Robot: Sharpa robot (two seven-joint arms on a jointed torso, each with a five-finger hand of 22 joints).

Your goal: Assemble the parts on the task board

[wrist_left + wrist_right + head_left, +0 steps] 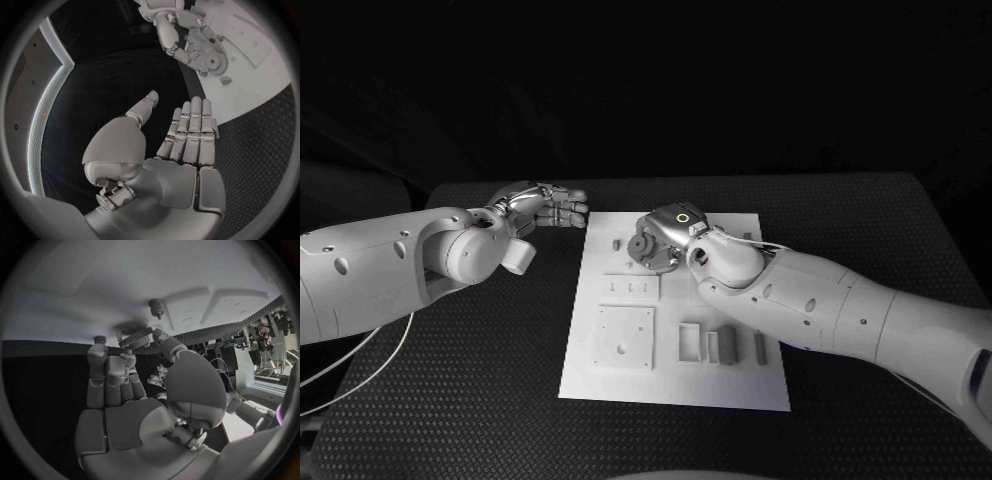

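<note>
In the head view, the right arm lay nearest, crossing the task board from the worktop's right side. Its right hand sat over the board's far end, fingers on a gear. The left hand hovered just off the board's far-left corner, well clear of the gear, so the right hand was the nearer one.

In the left wrist view, the left hand was open, fingers straight, holding nothing; the gear lay beyond its fingertips, beside a small peg on the board.

In the right wrist view, the right hand pinched the gear by its toothed rim, just above the board, near a peg.
</note>
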